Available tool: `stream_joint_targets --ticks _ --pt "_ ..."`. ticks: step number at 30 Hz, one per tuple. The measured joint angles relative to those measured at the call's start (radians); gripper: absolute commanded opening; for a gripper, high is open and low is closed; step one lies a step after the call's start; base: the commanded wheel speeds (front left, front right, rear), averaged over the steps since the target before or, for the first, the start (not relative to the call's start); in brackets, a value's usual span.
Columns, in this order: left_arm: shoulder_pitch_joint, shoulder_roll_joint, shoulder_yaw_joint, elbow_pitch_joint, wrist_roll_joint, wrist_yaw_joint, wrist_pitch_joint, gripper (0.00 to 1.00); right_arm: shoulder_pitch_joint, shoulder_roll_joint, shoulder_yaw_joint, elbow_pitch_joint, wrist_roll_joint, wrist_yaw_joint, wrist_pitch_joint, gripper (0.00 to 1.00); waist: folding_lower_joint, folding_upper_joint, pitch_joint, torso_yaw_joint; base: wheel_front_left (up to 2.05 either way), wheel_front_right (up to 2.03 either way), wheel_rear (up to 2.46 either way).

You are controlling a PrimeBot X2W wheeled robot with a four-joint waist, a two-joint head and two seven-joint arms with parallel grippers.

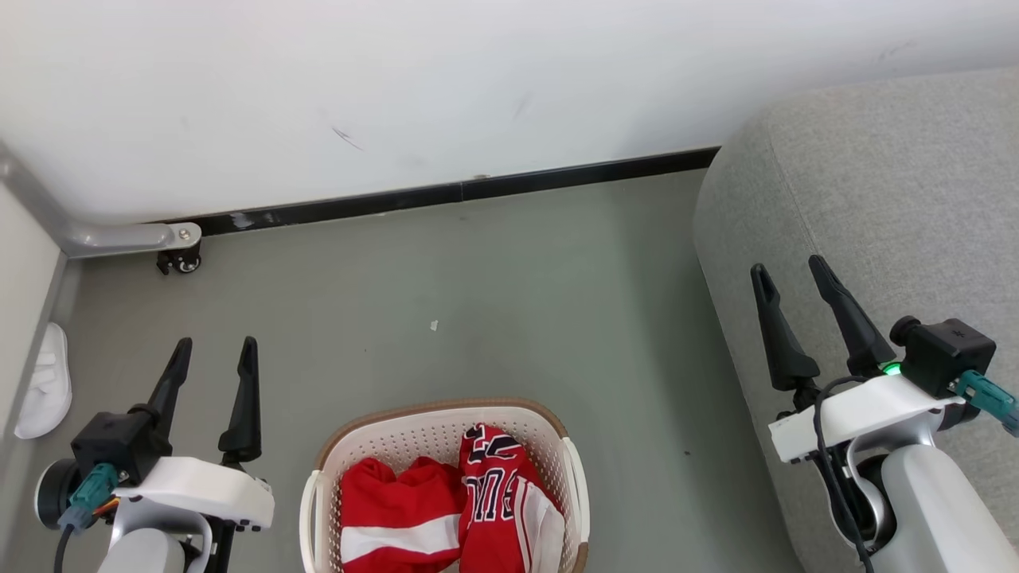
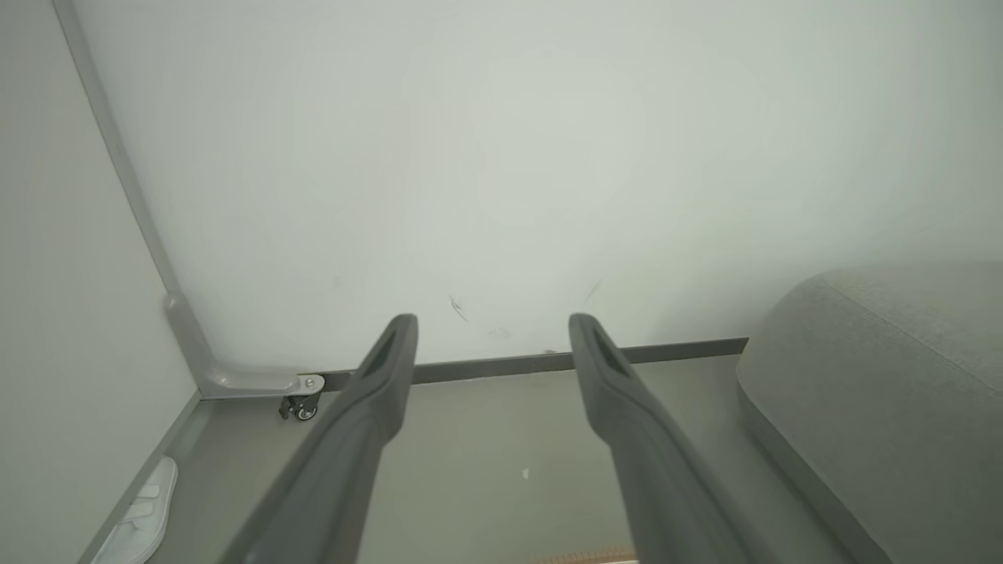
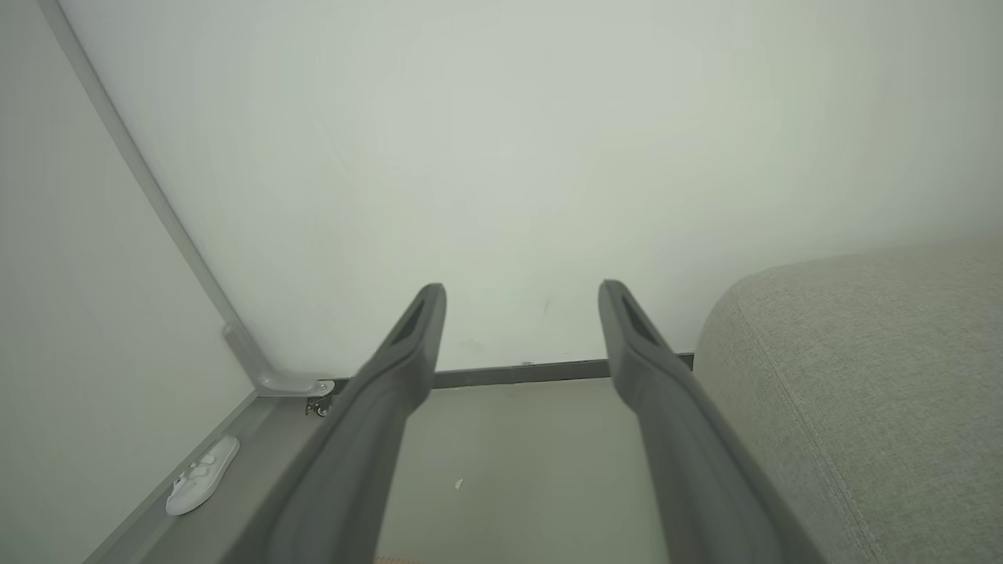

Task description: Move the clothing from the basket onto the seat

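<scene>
Head camera: high mount; faces forward, steeply down; floor mid-frame, basket at near edge, wall far, seat right; left gripper near left, right gripper near right.
Left wrist camera: lower; looks along own fingers toward far wall, shallow tilt; seat at right, well apart.
Right wrist camera: same heading, set further right; seat near, large at right.
Shared by all three: far wall, dark skirting, castor in far left corner, white slipper at left, seat's rounded end.

Perforated plastic basket, woven fabric seat, smooth matt floor.
</scene>
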Motion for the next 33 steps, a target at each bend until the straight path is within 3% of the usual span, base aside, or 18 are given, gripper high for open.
stream_joint_targets --ticks 33 --pt "0.082 -0.018 0.001 -0.081 0.000 0.009 0.000 1.00 0.057 -0.008 0.000 -0.031 0.000 0.000 0.000 1.00 0.0000 0.0000 -0.018 0.018 0.00 0.00 0.00"
